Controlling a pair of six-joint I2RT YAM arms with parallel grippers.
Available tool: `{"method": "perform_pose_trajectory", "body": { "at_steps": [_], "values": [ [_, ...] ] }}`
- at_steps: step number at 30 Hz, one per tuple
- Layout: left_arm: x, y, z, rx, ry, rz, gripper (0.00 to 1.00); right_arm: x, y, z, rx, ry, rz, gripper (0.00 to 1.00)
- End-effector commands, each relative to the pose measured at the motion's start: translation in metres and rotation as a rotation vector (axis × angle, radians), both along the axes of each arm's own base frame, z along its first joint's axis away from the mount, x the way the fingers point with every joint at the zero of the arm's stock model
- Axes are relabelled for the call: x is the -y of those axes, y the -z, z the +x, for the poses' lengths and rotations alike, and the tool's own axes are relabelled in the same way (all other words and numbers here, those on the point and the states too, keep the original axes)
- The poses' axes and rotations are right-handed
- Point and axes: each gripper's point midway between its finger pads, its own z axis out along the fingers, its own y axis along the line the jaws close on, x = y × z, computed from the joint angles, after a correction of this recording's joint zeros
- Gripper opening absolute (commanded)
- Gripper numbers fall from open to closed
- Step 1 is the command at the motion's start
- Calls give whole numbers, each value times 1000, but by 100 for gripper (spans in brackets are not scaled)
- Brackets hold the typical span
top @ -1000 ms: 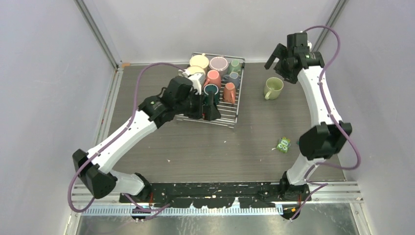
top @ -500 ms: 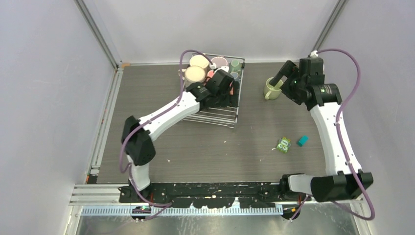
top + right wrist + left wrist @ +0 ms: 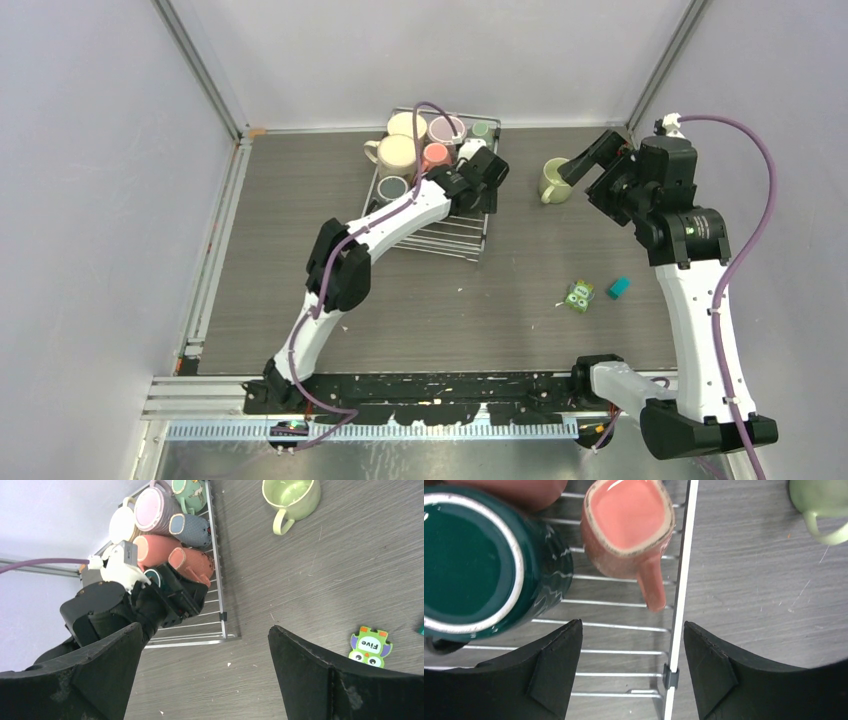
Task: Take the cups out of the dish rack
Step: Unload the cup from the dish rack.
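1. Right now my left gripper hovers over the right rim of the flat silver wire dish rack, jaws spread wide, holding nothing.
2. Just ahead, a salmon pink ceramic mug stands upside down, handle pointing at me, with a dark teal mug beside it.
3. My right gripper hangs open and empty, right of the rack.
4. One pale green mug stands out on the table; the others crowd the rack's far end.
5. I judge I'm lining up on the pink mug. Next: advance, drop, close on its wall.
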Motion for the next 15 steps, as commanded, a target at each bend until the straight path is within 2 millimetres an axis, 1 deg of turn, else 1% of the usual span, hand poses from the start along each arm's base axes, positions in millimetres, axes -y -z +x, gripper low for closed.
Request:
{"method": "perform_pose_trajectory", "body": {
  "at_steps": [1,3,9,13,15],
  "values": [
    [6,-19,18,76,-32,6,73,-4,-4,-6,9,-14,16,100],
    [8,-10,21,72,-34,23,71,-4,-5,-7,13,-16,18,100],
    [9,1,34,100,-44,67,68,-5,-7,-10,16,-21,18,100],
    [9,10,38,103,-43,91,62,-4,-7,-11,14,-21,16,100],
    [9,13,38,101,-41,95,56,-4,-6,-11,14,-20,16,100]
  ]
}}
